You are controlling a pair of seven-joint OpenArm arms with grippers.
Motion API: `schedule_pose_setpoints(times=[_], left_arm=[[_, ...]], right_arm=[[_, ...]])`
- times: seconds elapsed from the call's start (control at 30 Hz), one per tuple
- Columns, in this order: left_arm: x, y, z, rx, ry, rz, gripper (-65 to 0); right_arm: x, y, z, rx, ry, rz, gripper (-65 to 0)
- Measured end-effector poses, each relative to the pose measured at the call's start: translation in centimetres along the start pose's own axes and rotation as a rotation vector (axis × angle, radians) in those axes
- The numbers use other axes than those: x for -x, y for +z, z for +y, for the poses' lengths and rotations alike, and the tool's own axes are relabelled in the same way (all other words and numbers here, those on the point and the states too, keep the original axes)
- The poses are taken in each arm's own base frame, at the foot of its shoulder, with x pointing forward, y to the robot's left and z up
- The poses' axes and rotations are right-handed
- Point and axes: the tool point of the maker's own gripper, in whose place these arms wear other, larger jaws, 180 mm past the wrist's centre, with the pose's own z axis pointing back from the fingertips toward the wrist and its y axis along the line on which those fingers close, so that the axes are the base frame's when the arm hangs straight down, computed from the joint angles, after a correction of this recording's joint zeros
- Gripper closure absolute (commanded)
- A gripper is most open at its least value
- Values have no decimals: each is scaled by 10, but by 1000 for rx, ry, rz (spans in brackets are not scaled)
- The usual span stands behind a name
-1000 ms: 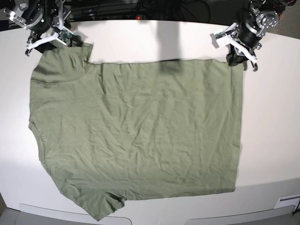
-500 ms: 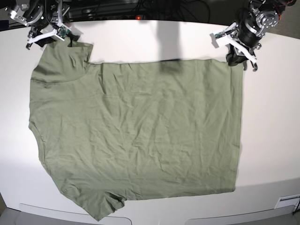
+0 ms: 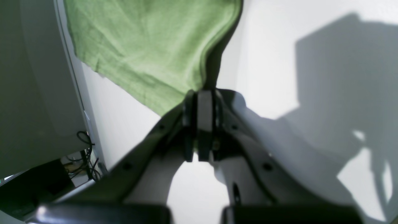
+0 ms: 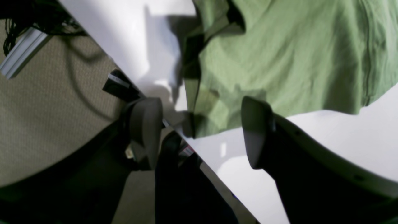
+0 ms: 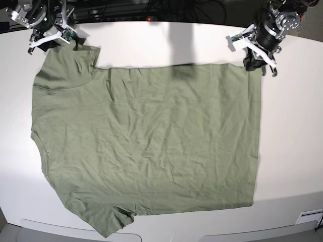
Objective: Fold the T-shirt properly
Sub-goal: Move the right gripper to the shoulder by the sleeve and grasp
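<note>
The left hand is seen pinched tight on a corner of the T-shirt, at the hem end on the base view's right; the right hand is held wide apart with nothing between its fingers, poised well above the sleeve at the far left corner, one finger over the table edge. The T-shirt is spread flat over most of the table, neck end to the base view's left, hem to the right, with light wrinkles across the body.

It is judged that the step in hand is the taking of both far corners before a fold is drawn toward the near edge. It would be done well if the sleeve edge were gripped through both layers by the right hand, level with the left one's grip, and if both corners were then lifted together, so that the cloth is not skewed or bunched.

Counted: one table, one T-shirt, two hands
</note>
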Motion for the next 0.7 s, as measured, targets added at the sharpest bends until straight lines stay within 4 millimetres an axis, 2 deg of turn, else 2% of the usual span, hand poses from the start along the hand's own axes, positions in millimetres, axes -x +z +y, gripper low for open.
schedule_pose_setpoints(times=[0.4,0.7], left_arm=[[0,0,0,0,0,0,0],[-1,0,0,0,0,-4,0]], right_arm=[[2,-17,-9,-29,-70,-44,-399],[8,-15,-16,-18,26,-18,-399]])
